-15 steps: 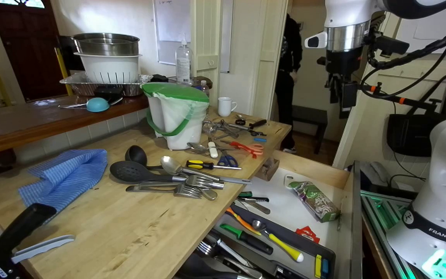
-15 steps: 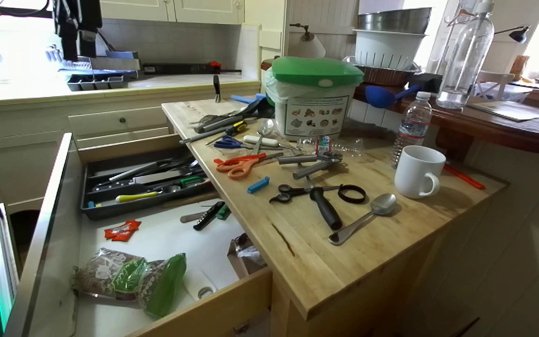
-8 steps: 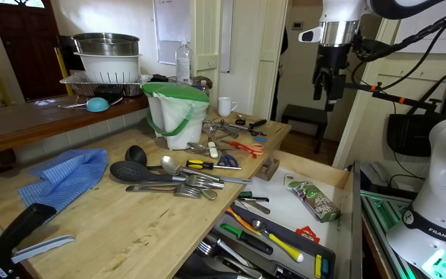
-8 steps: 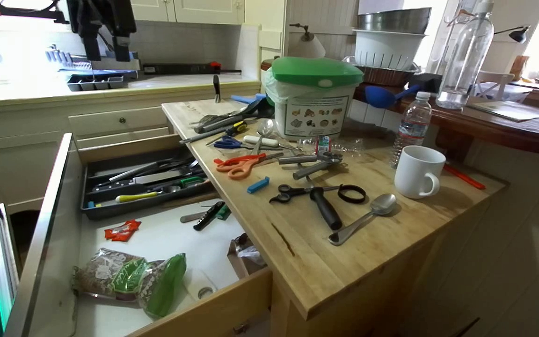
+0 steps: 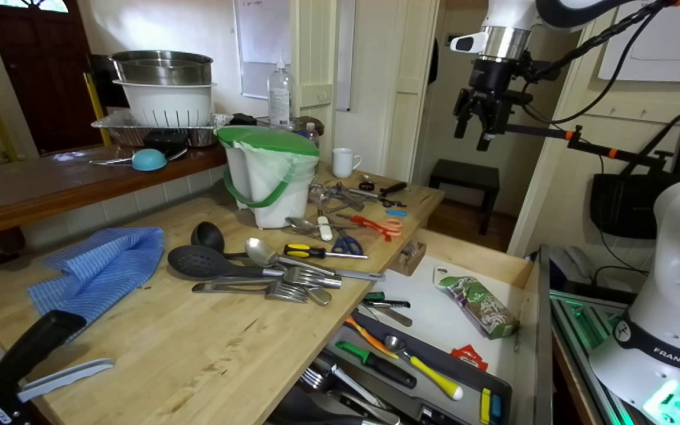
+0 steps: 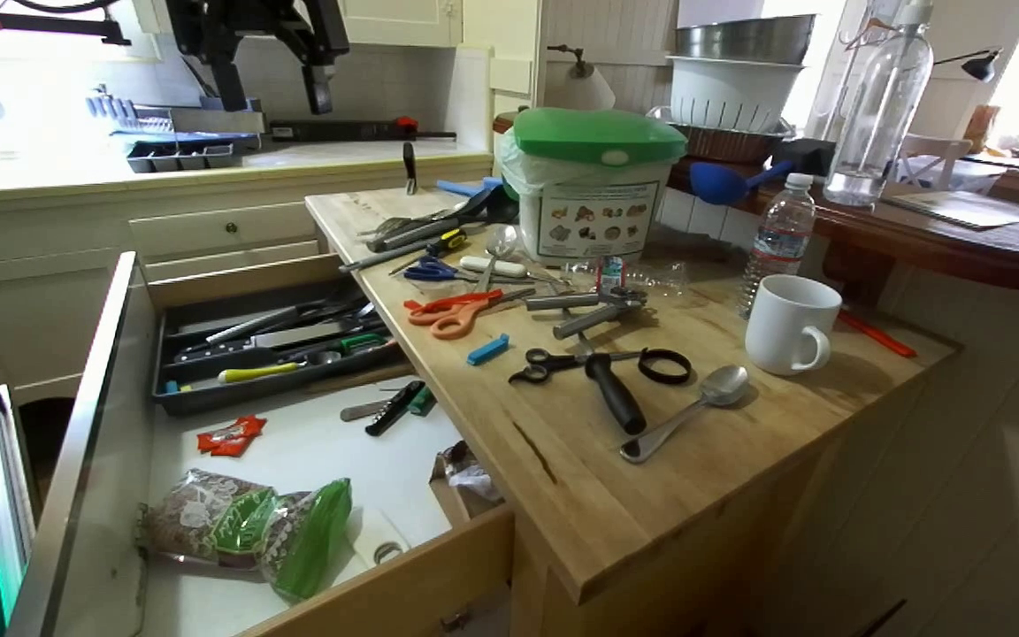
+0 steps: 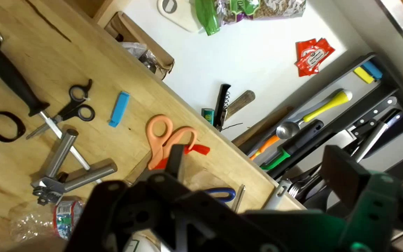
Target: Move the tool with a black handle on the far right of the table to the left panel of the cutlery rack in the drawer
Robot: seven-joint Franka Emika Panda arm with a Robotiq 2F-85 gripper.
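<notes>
Black-handled, the tool (image 6: 617,395) lies on the desk (image 6: 651,504) beside a spoon (image 6: 713,395), the cutlery rack (image 6: 249,387) sits in the drawer (image 6: 306,442), and the jaws hang apart.

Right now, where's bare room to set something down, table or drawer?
Table: between forks, cloth and edge; also from the black-handled tool and the spoon beside it to the table's end. Drawer: floor between red packets, bag and box.
Crowded: the rack; the table around the orange scissors.

The wooden table (image 6: 651,522) carries a black-handled rod (image 6: 613,387), orange scissors (image 7: 156,151), a mug (image 6: 784,327) and a cloth (image 5: 107,260).
</notes>
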